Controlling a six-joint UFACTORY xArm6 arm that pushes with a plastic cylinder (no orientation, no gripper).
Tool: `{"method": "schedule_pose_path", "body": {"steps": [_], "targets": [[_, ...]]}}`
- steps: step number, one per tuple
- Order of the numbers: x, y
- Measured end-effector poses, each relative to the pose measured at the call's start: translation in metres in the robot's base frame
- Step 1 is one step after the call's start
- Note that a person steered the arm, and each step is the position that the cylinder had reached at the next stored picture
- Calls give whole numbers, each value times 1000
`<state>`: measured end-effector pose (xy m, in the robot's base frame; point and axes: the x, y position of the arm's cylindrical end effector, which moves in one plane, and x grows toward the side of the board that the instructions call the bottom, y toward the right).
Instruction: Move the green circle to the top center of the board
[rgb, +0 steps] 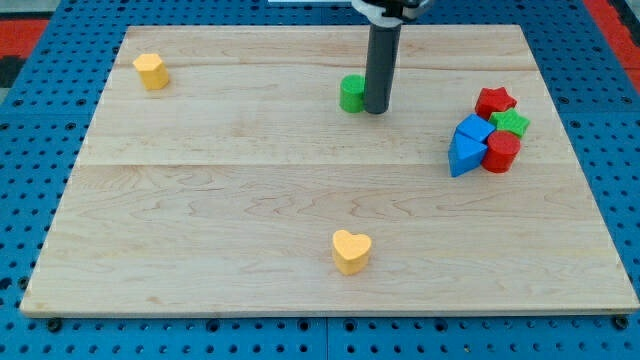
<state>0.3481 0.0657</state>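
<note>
Count on the light wooden desk (200, 190): eight blocks.

- 1 green circle block (350, 93), upper middle of the desk, slightly right of centre.
- 2 yellow: a yellow hexagon-like block (151, 71) near the view's top-left corner, a yellow heart block (351, 250) bottom centre. Well apart from everything else.
- 5 clustered at the view's right, packed together and touching: red star block (494, 101) at the top, green star block (511, 123) just below it, red cylinder-like block (502, 152) at the bottom, and blue blocks to their left, a blue cube-like block (473, 129) above a blue wedge-like block (463, 155). That makes 2 blue, so the cluster is 5, total 8.

No claw on this rig, so nothing is clenched or released and nothing is grasped. The arm ends in a straight dark rod, upright. My tip (376, 110) sits on the desk just beside the green circle, on its right side, touching or nearly so; can't tell which.

Blue pegboard surface (30, 150) surrounds the desk.
</note>
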Motion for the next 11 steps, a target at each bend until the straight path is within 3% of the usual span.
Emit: {"method": "schedule_pose_path", "body": {"steps": [2, 4, 6, 7, 9, 11], "targets": [[-14, 18], [-20, -42], [-20, -43], [7, -44], [20, -99], [-32, -101]]}}
